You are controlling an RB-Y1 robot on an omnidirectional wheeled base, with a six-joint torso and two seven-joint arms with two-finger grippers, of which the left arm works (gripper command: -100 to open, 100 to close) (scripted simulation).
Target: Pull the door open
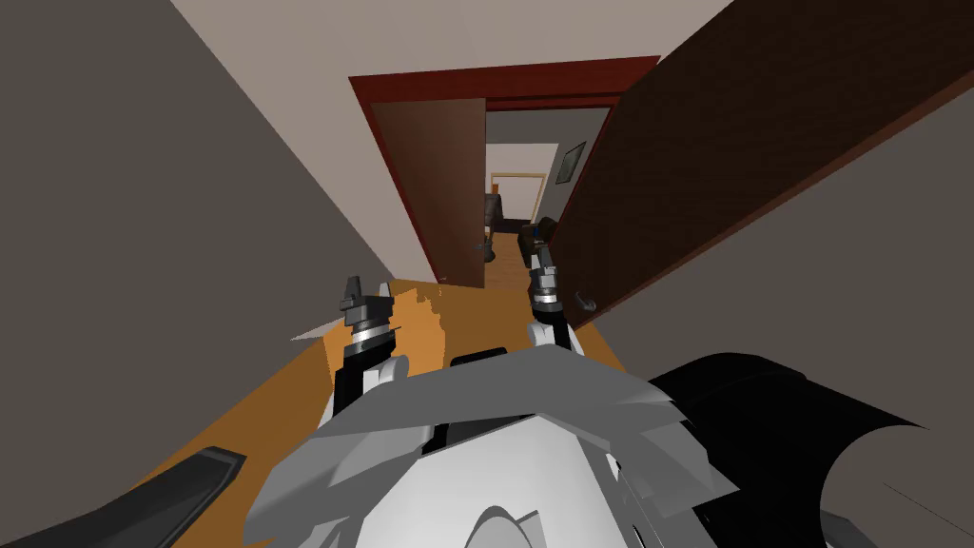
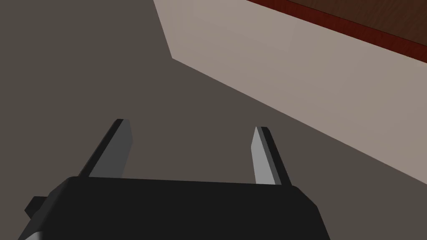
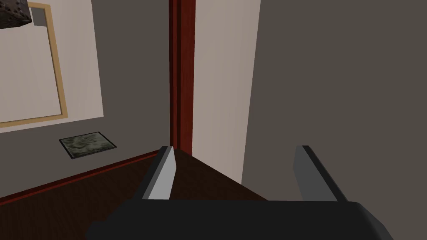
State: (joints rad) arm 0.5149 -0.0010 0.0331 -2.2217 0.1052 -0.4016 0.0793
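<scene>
A big dark brown wooden door [image 1: 723, 143] is seen on the right side of the hallway. It is swung well away from the dark red door frame [image 1: 504, 78] and stands open. A small grey lever handle [image 1: 582, 302] is fixed on the door's face, near its free edge. The right gripper [image 1: 540, 257] is held up just beside that edge, a little above the handle and apart from it. In the right wrist view its two thin grey fingers [image 3: 164, 175] are spread wide and nothing is held between them. A corner of the dark door is seen behind them, and it cannot be told if it is touched. A small dark picture [image 3: 87, 144] is hung on the grey wall past the frame. A second, lighter reddish-brown door [image 1: 433, 181] is set at the left side of the frame, and a lit room with a wooden floor is seen through the gap beside it. The left gripper [image 1: 354, 288] is held up over the orange-brown floor [image 1: 285, 400], near the grey wall on the left and well apart from the dark door. Its fingers [image 2: 119, 146] are also spread wide, and nothing is gripped.
</scene>
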